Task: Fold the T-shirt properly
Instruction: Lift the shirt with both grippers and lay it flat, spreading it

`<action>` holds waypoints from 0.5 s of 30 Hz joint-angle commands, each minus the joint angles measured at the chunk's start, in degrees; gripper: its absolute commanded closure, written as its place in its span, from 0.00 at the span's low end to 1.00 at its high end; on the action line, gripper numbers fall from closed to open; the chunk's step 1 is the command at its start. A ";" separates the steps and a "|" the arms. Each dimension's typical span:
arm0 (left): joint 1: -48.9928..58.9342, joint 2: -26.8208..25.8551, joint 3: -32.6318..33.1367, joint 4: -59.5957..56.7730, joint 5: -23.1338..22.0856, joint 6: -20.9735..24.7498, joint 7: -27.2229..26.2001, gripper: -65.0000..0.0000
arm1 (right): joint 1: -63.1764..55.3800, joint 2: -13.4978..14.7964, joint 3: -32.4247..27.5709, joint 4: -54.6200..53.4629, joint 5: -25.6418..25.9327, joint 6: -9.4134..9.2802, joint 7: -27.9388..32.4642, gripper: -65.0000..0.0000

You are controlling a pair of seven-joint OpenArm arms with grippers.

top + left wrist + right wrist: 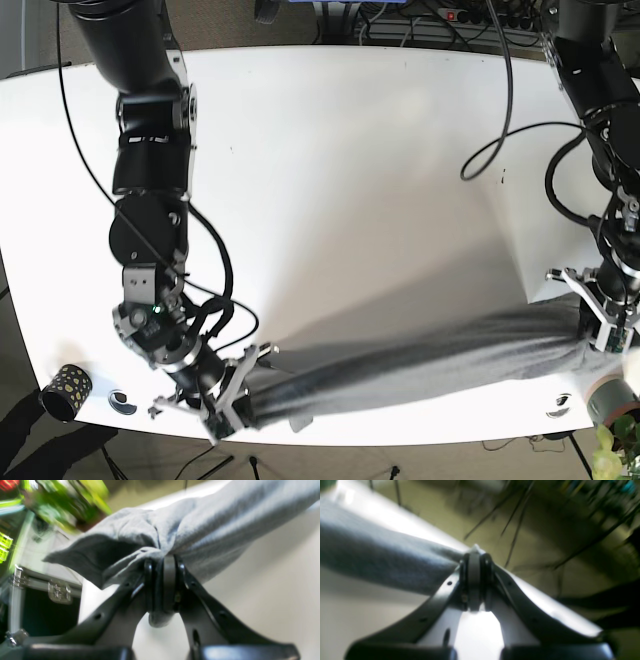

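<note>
While the left gripper (pixel 162 562) clamps one end of the grey T-shirt (pixel 420 365), the right gripper (pixel 475 560) clamps the other, stretching it above the white table (pixel 350 180).

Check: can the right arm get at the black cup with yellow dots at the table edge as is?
Probably not: the right gripper is shut on the T-shirt, stretched to the left gripper. The cup looks near, path bare.
</note>
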 commanded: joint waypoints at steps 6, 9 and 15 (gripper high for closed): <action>12.02 -0.31 -0.48 0.40 0.15 0.36 -8.84 1.00 | -13.70 -1.64 2.97 7.35 0.42 -0.26 2.25 1.00; 17.56 -0.31 -0.48 0.40 0.15 0.36 -11.31 1.00 | -20.12 -3.57 5.87 9.02 0.42 -0.26 2.25 1.00; 25.21 -0.23 -2.51 0.49 -0.20 0.36 -12.10 1.00 | -30.75 -4.72 8.42 12.01 1.03 -0.26 2.25 1.00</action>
